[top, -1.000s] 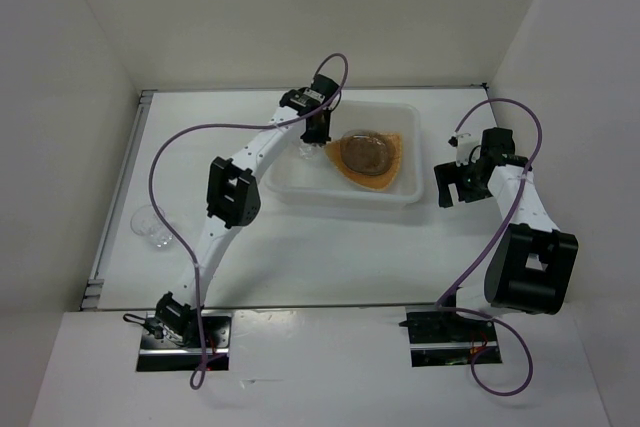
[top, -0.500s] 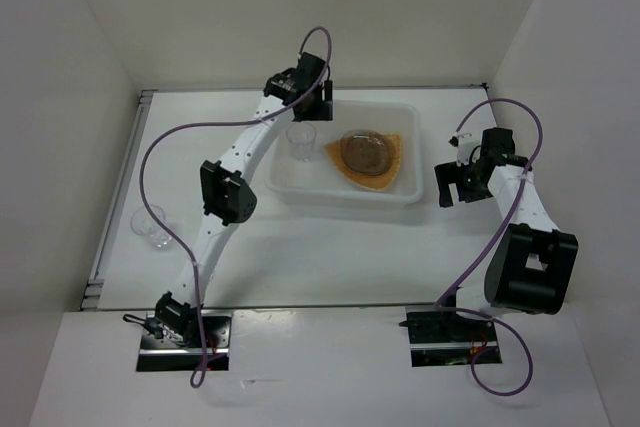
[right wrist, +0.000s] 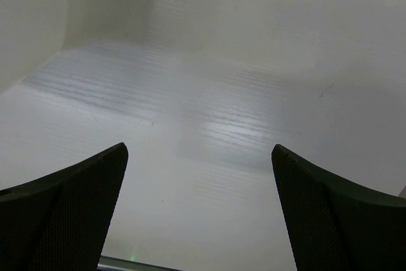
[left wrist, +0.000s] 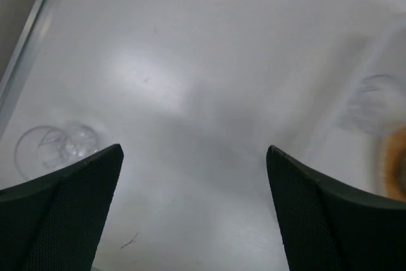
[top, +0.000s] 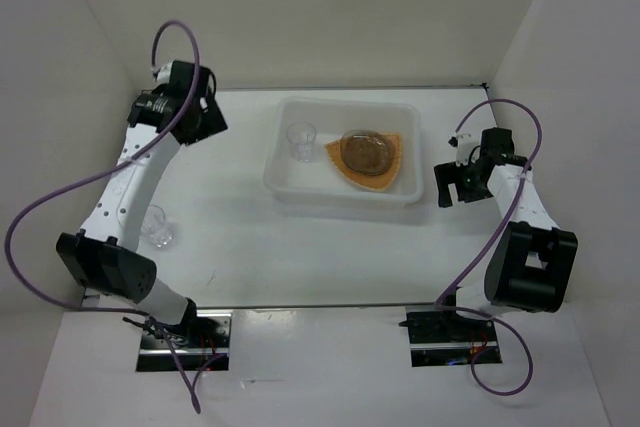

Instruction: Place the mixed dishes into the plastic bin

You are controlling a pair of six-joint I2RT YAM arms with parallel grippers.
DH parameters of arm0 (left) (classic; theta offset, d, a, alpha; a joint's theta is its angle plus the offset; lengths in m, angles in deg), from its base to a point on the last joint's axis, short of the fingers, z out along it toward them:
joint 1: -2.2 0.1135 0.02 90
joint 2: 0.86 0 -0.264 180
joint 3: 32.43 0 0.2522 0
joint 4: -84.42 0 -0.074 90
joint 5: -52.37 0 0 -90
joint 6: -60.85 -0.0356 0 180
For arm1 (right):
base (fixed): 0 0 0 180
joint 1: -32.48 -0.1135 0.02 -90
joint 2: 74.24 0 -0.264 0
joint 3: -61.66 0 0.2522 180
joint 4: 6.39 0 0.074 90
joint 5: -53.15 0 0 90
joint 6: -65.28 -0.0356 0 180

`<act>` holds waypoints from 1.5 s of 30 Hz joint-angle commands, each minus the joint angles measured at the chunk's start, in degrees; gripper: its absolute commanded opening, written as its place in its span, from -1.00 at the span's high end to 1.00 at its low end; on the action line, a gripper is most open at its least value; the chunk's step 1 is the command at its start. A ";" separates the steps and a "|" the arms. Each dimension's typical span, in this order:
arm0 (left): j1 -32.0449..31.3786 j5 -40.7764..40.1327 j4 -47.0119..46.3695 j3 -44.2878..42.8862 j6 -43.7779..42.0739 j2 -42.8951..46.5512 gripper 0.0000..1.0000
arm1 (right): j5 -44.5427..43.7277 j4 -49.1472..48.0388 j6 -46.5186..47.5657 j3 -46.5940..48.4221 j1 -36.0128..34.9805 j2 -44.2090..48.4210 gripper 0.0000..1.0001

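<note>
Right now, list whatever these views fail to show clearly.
- Brown plates: top view, too small to count; stacked on the orange plate.
- Table glass: left wrist view, lower part hidden by the finger.
- Bin and its glass: left wrist view, blurred, cut by the right edge.

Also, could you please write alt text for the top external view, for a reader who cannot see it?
A translucent white plastic bin mid-table holds a clear glass and a tan-orange plate with a round plate on it. A second glass is on the table to the left. The left gripper and right gripper hover outside the bin, empty.
</note>
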 commanded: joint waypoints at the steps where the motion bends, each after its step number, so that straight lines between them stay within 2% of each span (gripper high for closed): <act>1: 7.58 4.19 -1.25 18.16 5.37 6.54 -1.00 | 0.71 -1.77 0.26 0.18 -0.18 -1.34 -0.97; 2: 9.68 5.51 -3.26 24.64 5.37 8.21 -1.00 | 0.71 -1.77 0.26 0.18 -0.18 -1.95 -0.97; 4: 15.12 7.98 -4.77 29.43 3.10 11.21 -1.00 | 0.71 -1.77 0.26 0.18 -0.18 -2.48 -0.97; 7: 21.37 10.00 -5.64 36.02 0.46 11.22 -1.00 | 0.71 -1.77 0.26 0.18 -1.23 -3.53 -0.97; 12: 26.49 13.78 -11.34 45.17 -1.05 13.59 -1.00 | 0.71 -1.77 0.26 0.18 -1.76 -3.54 -0.97; 16: 28.07 15.19 -13.29 45.98 -2.62 11.40 -1.00 | 0.71 -1.77 0.26 0.18 -1.76 -3.02 -0.97; 21: 28.78 15.81 -15.58 45.45 -4.29 3.76 -0.94 | 0.71 -1.77 0.26 0.18 -1.76 -3.01 -0.97; 23: 29.30 17.21 -17.24 45.45 -4.82 2.25 -0.84 | 0.71 -1.77 0.26 0.18 -1.76 -3.01 -0.97; 26: 29.30 18.35 -18.56 45.97 -5.35 1.02 -0.55 | 0.71 -1.77 0.26 0.18 -1.76 -2.48 -0.97; 31: 30.35 18.35 -17.88 43.26 -5.97 0.75 0.81 | 0.71 -1.77 0.26 0.18 -1.76 -2.48 -0.97; 32: 30.88 19.40 -17.26 42.03 -5.18 1.63 1.00 | 0.71 -1.77 0.26 0.18 -1.76 -2.48 -0.97; 36: 31.41 25.28 -20.06 32.99 -1.93 8.39 1.00 | 0.71 -1.77 0.26 0.18 -1.76 -2.48 -0.97; 37: 31.41 27.56 -21.02 28.27 -0.53 10.23 1.00 | 0.71 -1.77 0.26 0.18 -1.76 -2.48 -0.97; 39: 28.80 35.73 -23.04 22.71 0.00 9.64 1.00 | 0.71 -1.77 0.26 0.18 -1.76 -2.48 -0.97; 40: 27.65 38.80 -28.54 21.03 0.01 9.64 1.00 | 0.71 -2.29 0.26 0.18 -1.76 -2.48 -0.97; 41: 26.68 47.45 -32.68 20.23 0.01 9.64 1.00 | 0.71 -2.30 0.26 0.18 -1.76 -2.48 -0.97; 42: 25.54 51.54 -36.98 20.22 0.97 10.33 1.00 | 0.71 -2.30 0.26 0.18 -1.76 -2.48 -0.97; 43: 22.83 54.88 -41.73 19.35 1.58 9.03 1.00 | 0.71 -2.30 0.26 0.18 -1.76 -2.48 -0.97; 44: 20.97 57.18 -40.03 16.64 -0.15 6.93 1.00 | 0.71 -2.30 0.26 0.18 -1.76 -2.48 -0.97; 45: 18.69 57.12 -36.10 6.70 -2.78 0.99 1.00 | 0.71 -2.30 0.26 0.18 -1.76 -2.48 -0.97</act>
